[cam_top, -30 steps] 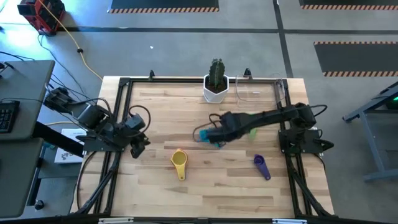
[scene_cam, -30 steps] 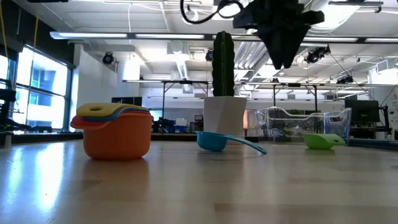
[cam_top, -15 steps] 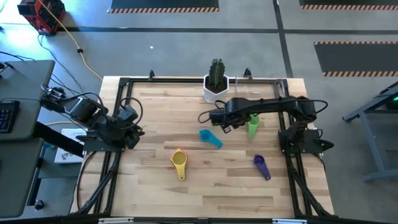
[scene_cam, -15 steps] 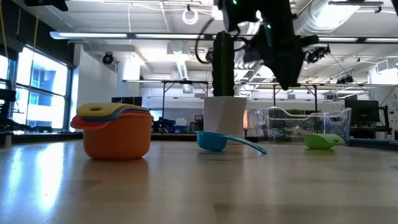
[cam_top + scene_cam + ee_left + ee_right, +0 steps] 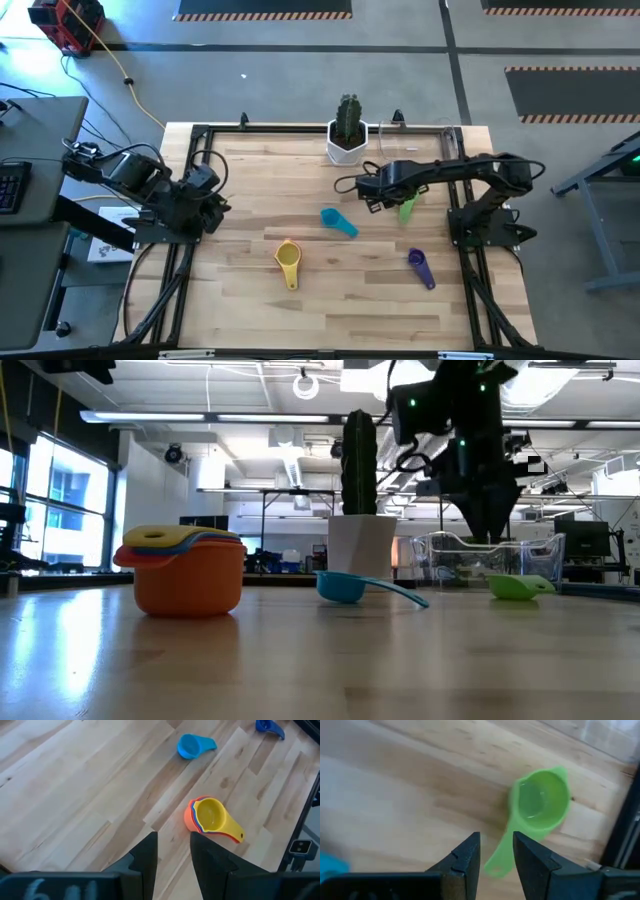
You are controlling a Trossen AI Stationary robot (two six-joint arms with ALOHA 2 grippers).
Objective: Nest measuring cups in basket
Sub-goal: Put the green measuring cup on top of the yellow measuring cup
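Observation:
A green cup (image 5: 542, 802) lies on the table in front of the clear basket (image 5: 415, 147), with its handle (image 5: 499, 856) pointing at the near edge. My right gripper (image 5: 496, 857) hangs open above the handle end, clear of the cup; it also shows in the low view (image 5: 492, 538) and the high view (image 5: 370, 192). A light blue cup (image 5: 337, 222) lies mid-table. A nested stack, yellow on top of an orange cup (image 5: 190, 572), stands near the front (image 5: 288, 262). A purple cup (image 5: 421, 268) lies at the front right. My left gripper (image 5: 174, 857) waits open at the left edge.
A white pot with a cactus (image 5: 348, 137) stands at the far edge, just left of the basket. Black frame rails run along the table's edges (image 5: 200, 160). Bare wood lies between the cups and along the front.
My right gripper has gone from above the light blue cup toward the table's right, to above the green cup, and has come lower. The light blue cup has stayed on the table. My left gripper has moved a little toward the far edge.

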